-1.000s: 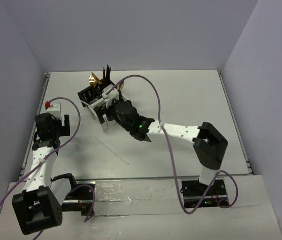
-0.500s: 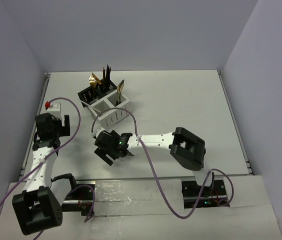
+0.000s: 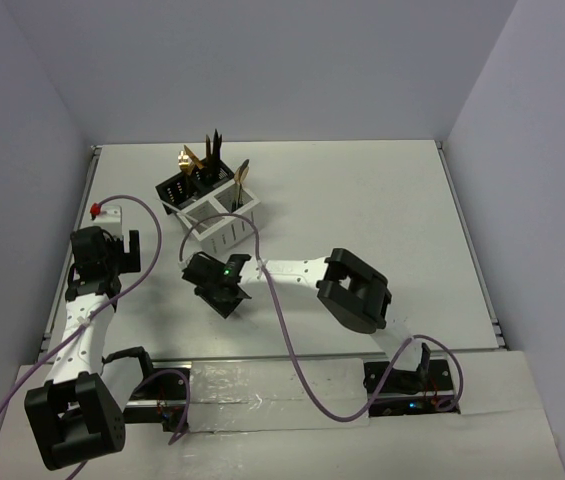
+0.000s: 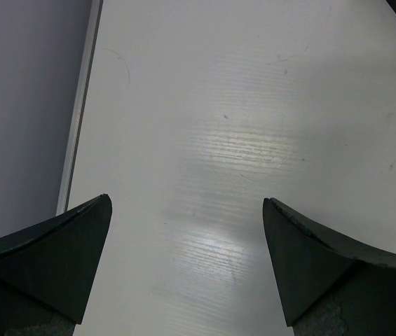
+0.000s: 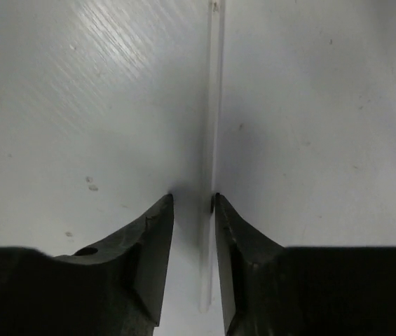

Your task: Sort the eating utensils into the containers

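A thin white chopstick (image 5: 215, 105) lies flat on the table and runs between the fingers of my right gripper (image 5: 192, 199). The jaws stand narrowly open around it: the right finger is at the stick, and a small gap shows on the left. From above, the right gripper (image 3: 224, 298) points down at the table in front of the containers. The black box (image 3: 178, 188) holds gold-headed (image 3: 190, 158) and black utensils (image 3: 213, 146). The white box (image 3: 224, 218) holds a gold-headed one (image 3: 241, 175). My left gripper (image 4: 187, 203) is wide open over bare table at the left.
The table's raised left rim (image 4: 78, 126) runs close beside the left gripper. A small white part with a red tip (image 3: 102, 210) sits just beyond the left gripper. Purple cables (image 3: 292, 340) loop over the table near the right arm.
The right arm has swung from the boxes down and left to the chopstick. Its jaws have narrowed around the stick. The left arm has not moved.
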`<state>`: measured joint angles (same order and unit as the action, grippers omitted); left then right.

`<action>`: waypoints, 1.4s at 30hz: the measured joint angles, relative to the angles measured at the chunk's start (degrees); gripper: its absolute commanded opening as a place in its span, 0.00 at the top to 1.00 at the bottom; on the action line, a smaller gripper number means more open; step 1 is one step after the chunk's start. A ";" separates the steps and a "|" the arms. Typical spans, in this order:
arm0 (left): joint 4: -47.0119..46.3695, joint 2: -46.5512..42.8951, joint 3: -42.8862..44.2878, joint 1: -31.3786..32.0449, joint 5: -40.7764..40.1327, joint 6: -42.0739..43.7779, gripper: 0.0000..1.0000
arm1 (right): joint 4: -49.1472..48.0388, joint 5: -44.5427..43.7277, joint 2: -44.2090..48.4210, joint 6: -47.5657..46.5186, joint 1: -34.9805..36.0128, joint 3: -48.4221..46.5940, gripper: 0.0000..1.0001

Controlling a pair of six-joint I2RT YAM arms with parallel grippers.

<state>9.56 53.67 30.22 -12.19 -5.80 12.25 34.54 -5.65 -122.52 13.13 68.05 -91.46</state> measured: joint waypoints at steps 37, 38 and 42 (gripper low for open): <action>-0.22 0.61 -0.31 -0.31 -0.02 0.00 0.01 | -83.69 -18.69 16.94 -24.98 -3.96 19.34 1.00; -0.24 0.61 -0.33 -0.33 0.00 0.00 0.01 | -85.59 -18.64 13.75 -25.40 -4.83 17.18 1.00; -0.37 0.68 -0.33 -0.37 0.00 0.00 0.01 | -89.29 -18.51 4.24 -25.75 -8.55 12.68 1.00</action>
<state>9.19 54.35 29.89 -12.56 -5.80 12.25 -54.74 -24.16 -118.28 -12.62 59.51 -78.78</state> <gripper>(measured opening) 0.993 0.016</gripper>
